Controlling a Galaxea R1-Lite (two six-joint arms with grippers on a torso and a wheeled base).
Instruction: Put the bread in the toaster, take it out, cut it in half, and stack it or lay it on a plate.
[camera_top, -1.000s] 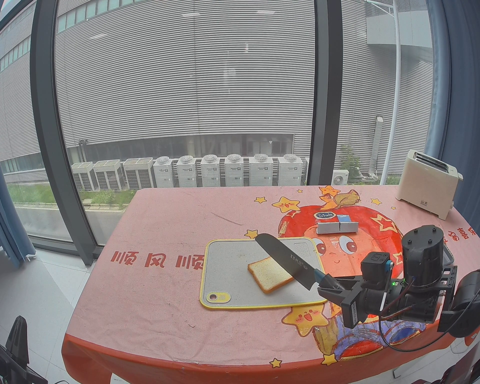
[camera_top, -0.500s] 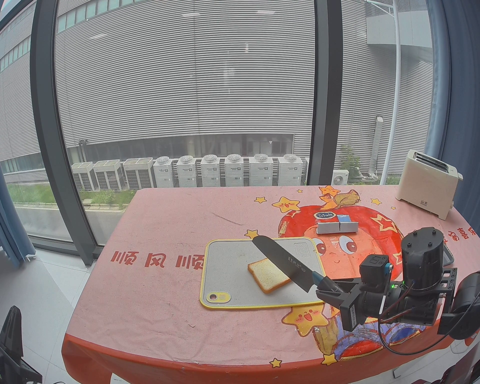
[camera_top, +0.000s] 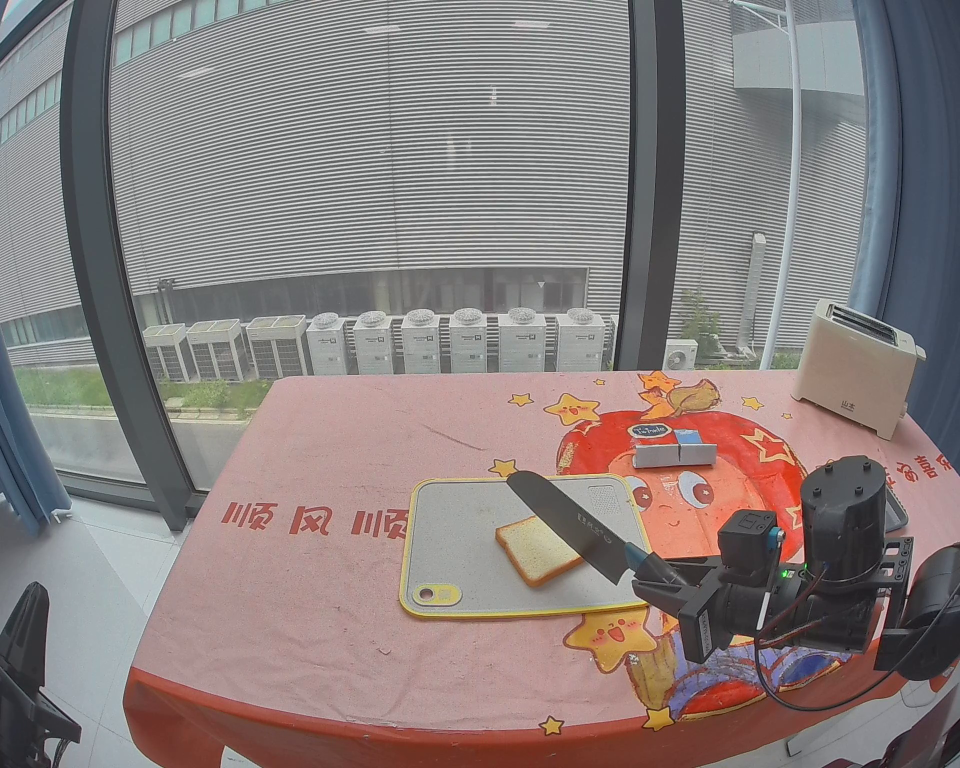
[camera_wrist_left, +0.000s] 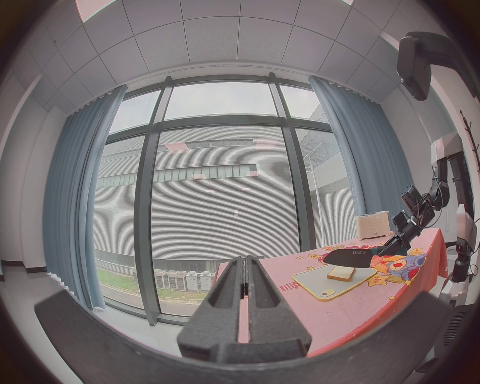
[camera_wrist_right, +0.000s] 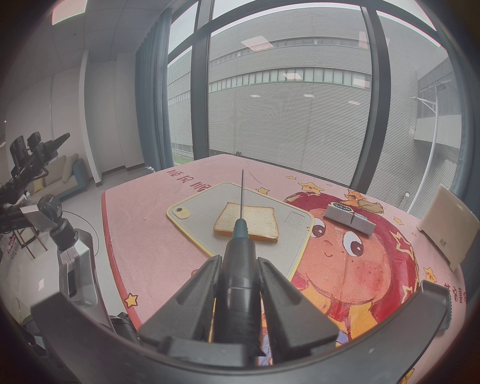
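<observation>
One slice of bread (camera_top: 538, 548), head view: it lies flat and uncut on the cutting board (camera_top: 455, 570), near the middle of the bench (camera_top: 330, 430). One knife (camera_top: 572, 522), handle pinched in my right end effector (camera_top: 668, 590), blade slanting over the side of the bread toward my right. I cannot tell whether the edge touches the crust. One toaster (camera_top: 855, 368), far right corner, well apart.

Left wrist view: left end effector (camera_wrist_left: 244, 300), fingers pressed together on nothing, held off the bench's left side, well apart from the cutting board.

Right wrist view: the blade shows edge-on, running roughly over the bread's midline. I judge cutting to be the step in hand. I would square the blade to the middle and lower it level so the whole edge meets the bread. Then I would press and draw rather than chop, since nothing pins the bread and it may skid.
</observation>
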